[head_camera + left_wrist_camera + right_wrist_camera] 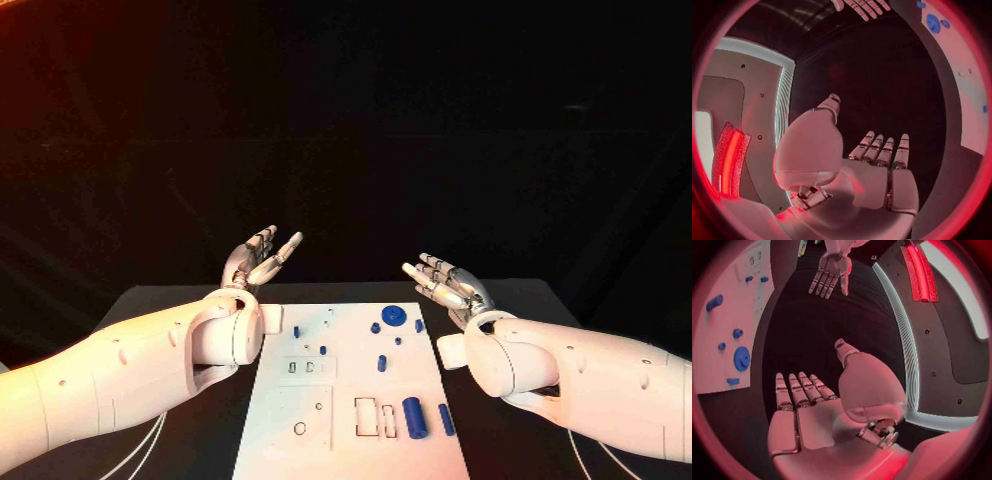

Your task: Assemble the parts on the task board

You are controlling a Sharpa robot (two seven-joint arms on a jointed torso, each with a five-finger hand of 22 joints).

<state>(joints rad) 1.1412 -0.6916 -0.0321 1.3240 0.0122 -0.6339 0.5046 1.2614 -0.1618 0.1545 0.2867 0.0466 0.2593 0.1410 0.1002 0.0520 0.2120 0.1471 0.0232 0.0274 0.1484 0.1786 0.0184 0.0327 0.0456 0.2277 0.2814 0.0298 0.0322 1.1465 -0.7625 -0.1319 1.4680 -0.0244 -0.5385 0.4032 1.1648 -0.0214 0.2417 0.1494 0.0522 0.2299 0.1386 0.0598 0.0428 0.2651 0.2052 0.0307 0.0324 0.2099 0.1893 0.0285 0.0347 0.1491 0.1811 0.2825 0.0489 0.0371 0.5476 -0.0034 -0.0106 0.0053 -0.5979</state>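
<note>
The task board (346, 400) lies flat in the middle of the black table (159, 305), its long side running away from me. On it sit the blue parts: a round disc (394, 315) near the far edge, a small piece (420, 325) just beside it and another (375, 327) on its other side, a short peg (297, 331) toward my left, a slim upright piece (382, 363) near the middle, and two longer cylinders lying side by side at the near right, one thick (415, 417) and one thin (446, 419). Outlined slots and small holes mark the near half of the board, among them a pair of rectangular slots (376, 417) just beside the thick cylinder.

My left hand (260, 258) hovers beyond the board's far left corner, palm facing inward, fingers straight and spread a little, holding nothing. My left wrist view shows the same: the fingers (882, 150) reach out flat over the dark table, with the board (967, 90) off to one side and the blue disc (933, 23) on it.

My right hand (450, 285) hovers off the far right corner, also palm facing inward with fingers extended, empty and touching nothing. In my right wrist view its fingers (798, 390) lie extended, the board (729, 330) with its blue disc (741, 359) beside them, and my left hand (831, 275) is across from it.
</note>
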